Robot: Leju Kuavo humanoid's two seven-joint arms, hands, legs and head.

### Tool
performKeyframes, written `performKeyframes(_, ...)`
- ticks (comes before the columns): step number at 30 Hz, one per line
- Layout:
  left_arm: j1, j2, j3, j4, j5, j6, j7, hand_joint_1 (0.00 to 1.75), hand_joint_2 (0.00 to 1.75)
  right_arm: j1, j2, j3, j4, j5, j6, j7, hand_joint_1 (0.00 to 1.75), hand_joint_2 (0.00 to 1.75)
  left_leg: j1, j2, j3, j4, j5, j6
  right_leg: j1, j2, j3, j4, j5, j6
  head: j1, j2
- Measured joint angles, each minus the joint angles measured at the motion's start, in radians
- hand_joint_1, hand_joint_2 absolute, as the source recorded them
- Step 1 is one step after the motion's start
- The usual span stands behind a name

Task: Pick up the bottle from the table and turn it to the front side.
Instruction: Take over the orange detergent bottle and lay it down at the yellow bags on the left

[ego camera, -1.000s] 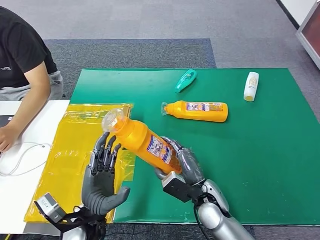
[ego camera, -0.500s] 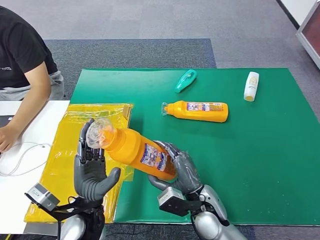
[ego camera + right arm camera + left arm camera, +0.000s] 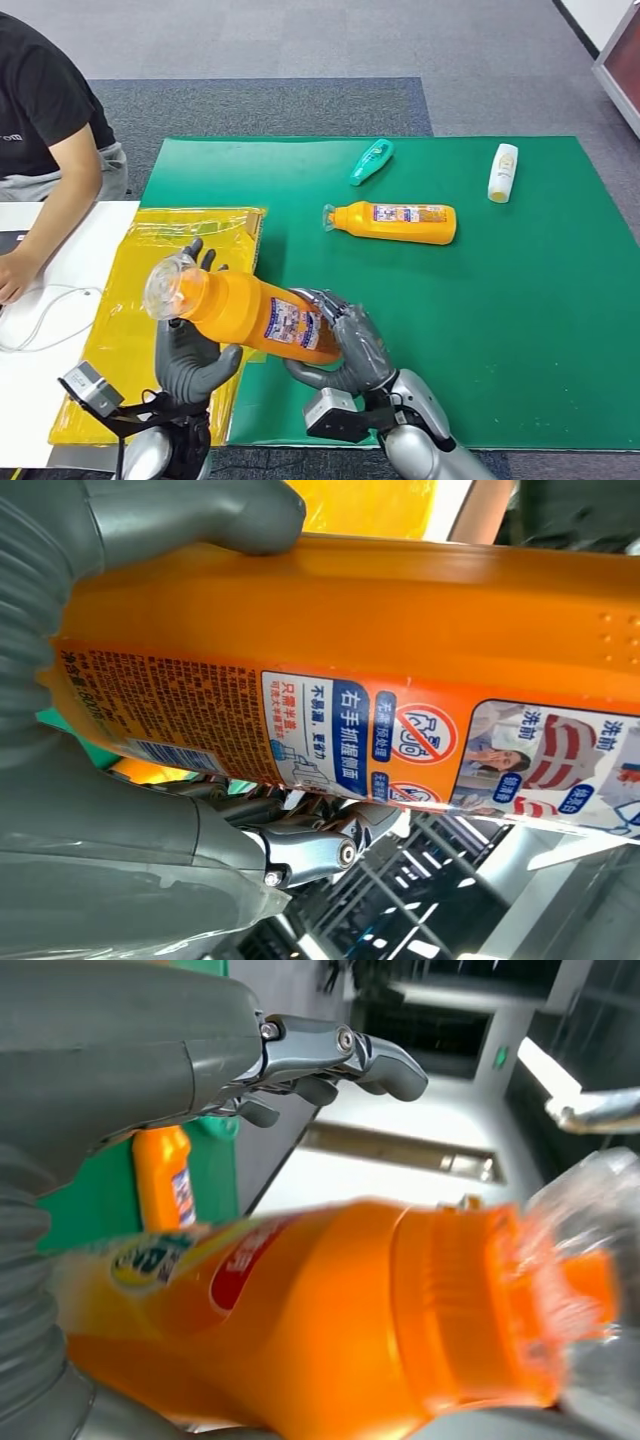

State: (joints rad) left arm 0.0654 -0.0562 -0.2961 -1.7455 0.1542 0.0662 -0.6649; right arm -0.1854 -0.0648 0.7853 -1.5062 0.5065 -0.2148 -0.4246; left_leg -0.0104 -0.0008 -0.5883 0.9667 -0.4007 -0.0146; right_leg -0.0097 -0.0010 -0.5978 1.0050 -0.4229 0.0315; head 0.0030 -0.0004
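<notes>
The bottle (image 3: 249, 310) is smooth orange plastic, long and tapering to a clear cap, with a printed label; it lies nearly level in the air above the near edge of the green mat (image 3: 490, 330). A yellow plastic sheet (image 3: 136, 290) covers the table to its left, over grey carpet. The right hand (image 3: 351, 345) grips the bottle's base end. The left hand (image 3: 189, 355) cups beneath the neck, fingers apart, grip unclear.

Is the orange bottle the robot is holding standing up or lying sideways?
Sideways. The bottle is off the table, lying almost flat, with its clear cap end over the left hand and its base gripped by the right hand.
</notes>
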Motion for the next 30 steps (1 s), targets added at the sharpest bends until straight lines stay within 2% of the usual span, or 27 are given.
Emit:
performKeyframes(4,-0.024,0.011,-0.016,0.04,0.037,-0.061,0.06,0.0,1.75,-0.021,-0.001,0.034,0.003,-0.006,0.025,-0.008,1.75,1.75,0.0,0.0,0.0,0.0,0.0,0.0,0.0,0.0,0.0,0.0,0.0,0.0,0.0,0.0)
performKeyframes(8,-0.049,0.025,-0.033,0.08,0.016,-0.094,0.078,0.01,1.75,-0.045,-0.001,0.061,0.01,-0.015,0.046,-0.01,1.75,1.75,0.0,0.0,0.0,0.0,0.0,0.0,0.0,0.0,0.0,0.0,0.0,0.0,0.0,0.0)
performKeyframes(9,-0.056,0.03,-0.039,0.088,-0.004,-0.096,0.078,0.03,1.75,-0.053,-0.001,0.068,0.011,-0.017,0.05,-0.012,1.75,1.75,0.0,0.0,0.0,0.0,0.0,0.0,0.0,0.0,0.0,0.0,0.0,0.0,0.0,0.0)
performKeyframes(10,-0.064,0.035,-0.046,0.095,-0.025,-0.096,0.076,0.12,1.75,-0.061,-0.001,0.074,0.011,-0.018,0.054,-0.013,1.75,1.75,0.0,0.0,0.0,0.0,0.0,0.0,0.0,0.0,0.0,0.0,0.0,0.0,0.0,0.0)
performKeyframes(13,-0.085,0.052,-0.061,0.108,-0.075,-0.093,0.07,1.4,1.75,-0.078,-0.001,0.089,0.012,-0.025,0.062,-0.015,1.75,1.75,0.0,0.0,0.0,0.0,0.0,0.0,0.0,0.0,0.0,0.0,0.0,0.0,0.0,0.0)
performKeyframes(14,-0.091,0.058,-0.065,0.111,-0.087,-0.092,0.069,1.75,1.75,-0.083,-0.001,0.091,0.012,-0.028,0.064,-0.015,1.75,1.75,0.0,0.0,0.0,0.0,0.0,0.0,0.0,0.0,0.0,0.0,0.0,0.0,0.0,0.0)
performKeyframes(21,-0.109,0.083,-0.089,0.12,-0.192,-0.027,0.027,1.75,1.75,-0.096,-0.001,0.102,0.022,-0.039,0.074,-0.015,1.75,1.75,0.0,0.0,0.0,0.0,0.0,0.0,0.0,0.0,0.0,0.0,0.0,0.0,0.0,0.0)
performKeyframes(30,-0.11,0.113,-0.122,0.106,-0.317,0.111,-0.013,1.74,1.75,-0.112,0.014,0.118,0.052,-0.05,0.085,-0.012,1.75,1.75,0.0,0.0,0.0,0.0,0.0,-0.001,0.0,0.0,0.0,0.0,0.0,0.0,0.0,0.0)
